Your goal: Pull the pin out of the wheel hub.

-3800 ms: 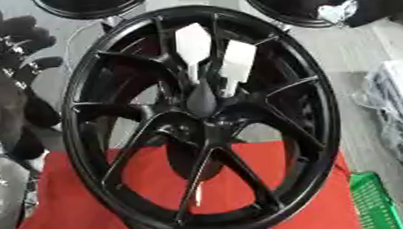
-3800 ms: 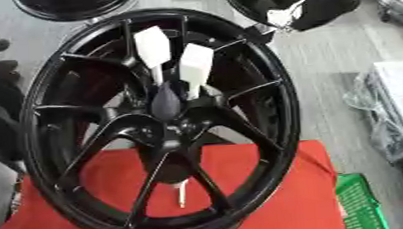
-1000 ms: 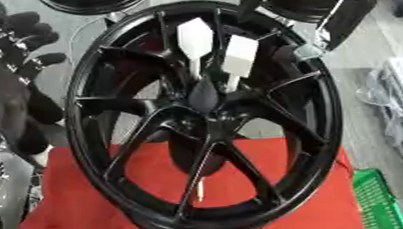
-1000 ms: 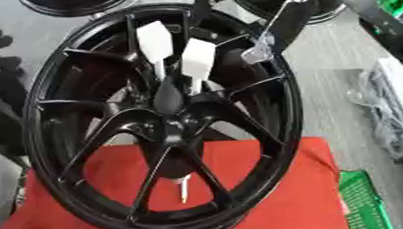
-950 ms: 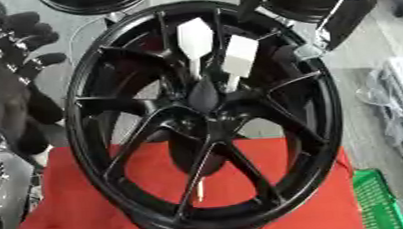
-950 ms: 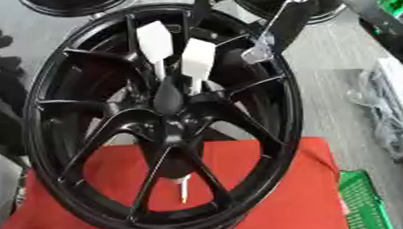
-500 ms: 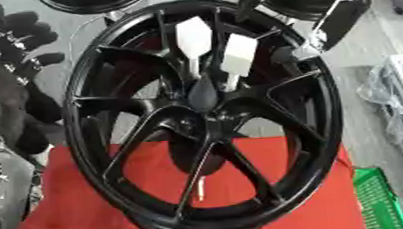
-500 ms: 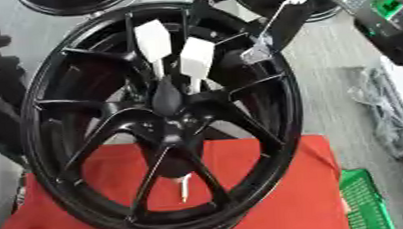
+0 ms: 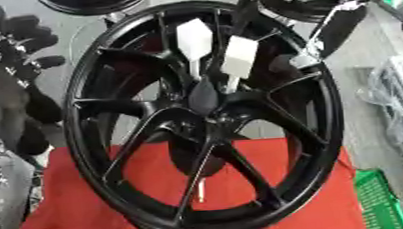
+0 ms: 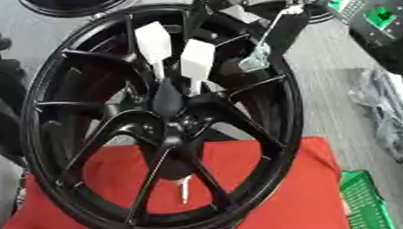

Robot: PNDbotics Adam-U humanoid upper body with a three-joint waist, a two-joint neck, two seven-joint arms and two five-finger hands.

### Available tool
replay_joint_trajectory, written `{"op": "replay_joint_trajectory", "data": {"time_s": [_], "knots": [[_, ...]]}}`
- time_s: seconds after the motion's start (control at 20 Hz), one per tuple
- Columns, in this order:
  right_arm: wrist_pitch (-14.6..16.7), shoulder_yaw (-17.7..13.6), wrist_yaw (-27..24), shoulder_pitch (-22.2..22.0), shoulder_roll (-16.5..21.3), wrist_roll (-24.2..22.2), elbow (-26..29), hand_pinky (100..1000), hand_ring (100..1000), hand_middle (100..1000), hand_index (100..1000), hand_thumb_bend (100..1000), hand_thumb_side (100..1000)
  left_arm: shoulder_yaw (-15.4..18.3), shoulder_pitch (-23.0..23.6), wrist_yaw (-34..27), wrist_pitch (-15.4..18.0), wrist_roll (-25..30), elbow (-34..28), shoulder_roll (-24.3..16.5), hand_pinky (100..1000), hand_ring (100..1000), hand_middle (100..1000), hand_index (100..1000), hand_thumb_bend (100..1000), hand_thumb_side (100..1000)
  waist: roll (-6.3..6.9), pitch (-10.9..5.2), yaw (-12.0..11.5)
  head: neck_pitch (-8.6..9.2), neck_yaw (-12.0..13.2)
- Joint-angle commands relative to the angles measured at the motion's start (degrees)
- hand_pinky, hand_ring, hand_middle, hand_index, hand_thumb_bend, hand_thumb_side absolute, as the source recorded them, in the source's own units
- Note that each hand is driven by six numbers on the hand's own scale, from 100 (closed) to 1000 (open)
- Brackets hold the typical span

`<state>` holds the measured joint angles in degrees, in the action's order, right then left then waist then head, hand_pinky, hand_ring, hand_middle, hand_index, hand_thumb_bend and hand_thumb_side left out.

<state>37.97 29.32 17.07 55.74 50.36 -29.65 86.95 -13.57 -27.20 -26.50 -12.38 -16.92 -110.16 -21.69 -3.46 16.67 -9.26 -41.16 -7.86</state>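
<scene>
Leftmost, the left hand shows dark spread fingers beside the wheel hub, holding nothing. Upright on a red cloth, the black hub carries two white pins at its centre. Upper right, the right hand reaches in, fingers seemingly straight, perhaps touching a spoke.

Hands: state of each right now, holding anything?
Left hand: at the upper left beside the wheel, fingers spread, holding nothing visible.
Right hand: reaching in over the rim at top right; grip cannot be told.
</scene>
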Motion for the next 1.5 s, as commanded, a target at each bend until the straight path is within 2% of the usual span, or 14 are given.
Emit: {"op": "replay_joint_trajectory", "data": {"time_s": [0.05,0.45,0.9,1.5], "knots": [[4.18,-0.82,-0.12,0.27,2.60,-3.95,1.59,863,812,783,832,338,608,0.19,-0.92,-0.17,0.08,0.23,-0.83,-0.68,686,749,622,697,130,742,0.03,-0.81,-0.10,0.71,-0.05],[5.32,-0.20,-0.94,0.48,2.61,-6.41,1.59,861,811,785,831,331,600,0.10,-1.32,-0.09,0.07,0.35,-0.88,-1.01,686,750,622,697,131,741,-0.68,-0.47,-0.47,0.87,-0.10],[4.05,-0.71,-1.05,1.51,1.61,-4.65,0.98,860,810,786,835,323,597,-0.01,-1.48,-0.13,0.00,0.41,-0.83,-0.88,687,750,622,697,132,741,-0.74,-0.35,-0.65,0.86,-0.29],[4.93,-0.29,0.57,1.88,0.00,-5.49,-1.38,858,806,779,829,315,588,0.18,-1.92,-0.20,0.08,0.16,-0.94,-0.60,687,750,621,695,133,740,-0.75,0.04,-1.08,1.19,-0.79]]}}
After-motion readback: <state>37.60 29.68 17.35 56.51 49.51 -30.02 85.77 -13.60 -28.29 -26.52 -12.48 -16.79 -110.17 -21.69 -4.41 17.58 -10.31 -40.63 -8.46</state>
